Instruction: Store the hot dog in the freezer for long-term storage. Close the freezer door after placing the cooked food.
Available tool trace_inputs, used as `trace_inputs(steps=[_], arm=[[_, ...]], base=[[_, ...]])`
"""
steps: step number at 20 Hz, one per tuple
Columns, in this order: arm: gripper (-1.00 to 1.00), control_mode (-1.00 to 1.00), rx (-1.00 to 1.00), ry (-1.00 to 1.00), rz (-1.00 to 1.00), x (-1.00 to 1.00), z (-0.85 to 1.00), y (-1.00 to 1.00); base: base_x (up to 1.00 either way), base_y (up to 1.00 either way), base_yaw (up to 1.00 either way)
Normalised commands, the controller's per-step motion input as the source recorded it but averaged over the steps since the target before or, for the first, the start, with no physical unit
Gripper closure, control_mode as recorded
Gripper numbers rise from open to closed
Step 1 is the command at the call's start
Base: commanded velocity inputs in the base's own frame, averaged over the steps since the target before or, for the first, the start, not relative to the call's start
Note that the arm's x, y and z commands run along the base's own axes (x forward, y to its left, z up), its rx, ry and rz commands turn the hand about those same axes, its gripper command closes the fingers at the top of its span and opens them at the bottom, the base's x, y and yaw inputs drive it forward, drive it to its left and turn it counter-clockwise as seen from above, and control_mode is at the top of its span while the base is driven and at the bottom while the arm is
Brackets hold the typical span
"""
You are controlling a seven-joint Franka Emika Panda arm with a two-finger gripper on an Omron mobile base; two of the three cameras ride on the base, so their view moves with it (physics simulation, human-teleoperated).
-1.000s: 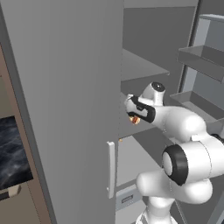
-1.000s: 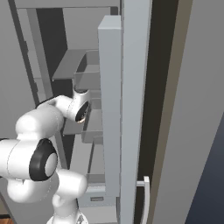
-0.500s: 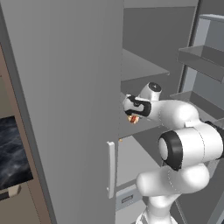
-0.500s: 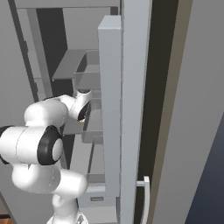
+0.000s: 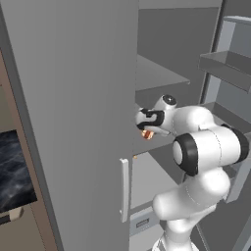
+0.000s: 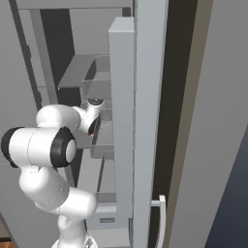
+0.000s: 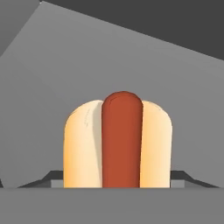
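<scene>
hot dog: nearest thing in the hand view, end-on, tan bun halves with the red sausage running up the middle; grey shelf surface behind it.
pincer: reaching into the freezer; the hot dog sits at its tip, so it looks pinched on the bun, but the fingertips themselves are hidden, so the grip is a judgement.
hot dog location: at the pincer tip, just over the edge of a grey shelf level inside the freezer; cannot tell if it touches the shelf below it.
handling: likely light, soft bun, squashes easily; sausage smooth and could slide out of the bun if tilted.
where to hold: across the bun sides at mid-length, light squeeze, sausage kept on top.
left base view extra: small orange-red speck of the hot dog under the dark pincer, the plain grey door with its handle in front, a drawer low down.
right base view extra: arm reaching in from the other side, freezer door swung open edge-on with a bin on it, silver handle at the bottom.
hand view extra: bun and sausage detail, neither base view gives that.
task stage: judged mid-placement, door not yet shut.
</scene>
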Motion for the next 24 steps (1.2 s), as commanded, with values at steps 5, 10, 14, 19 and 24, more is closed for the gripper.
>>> trace_inputs(steps=[5, 10, 14, 19, 24], arm=[[1.00, -1.00, 0.00, 0.01, 0.00, 0.36, -0.34, 0.00], [1.00, -1.00, 0.00, 0.00, 0.00, 0.25, -0.30, 0.00], [1.00, -1.00, 0.00, 0.01, 0.00, 0.23, -0.25, 0.00], [1.00, -1.00, 0.00, 0.00, 0.00, 0.29, -0.13, 0.00], [1.00, -1.00, 0.00, 0.00, 0.00, 0.21, -0.14, 0.00]], base=[[0.00, 0.00, 0.00], [0.00, 0.00, 0.00], [0.00, 0.00, 0.00], [0.00, 0.00, 0.00], [0.00, 0.00, 0.00]])
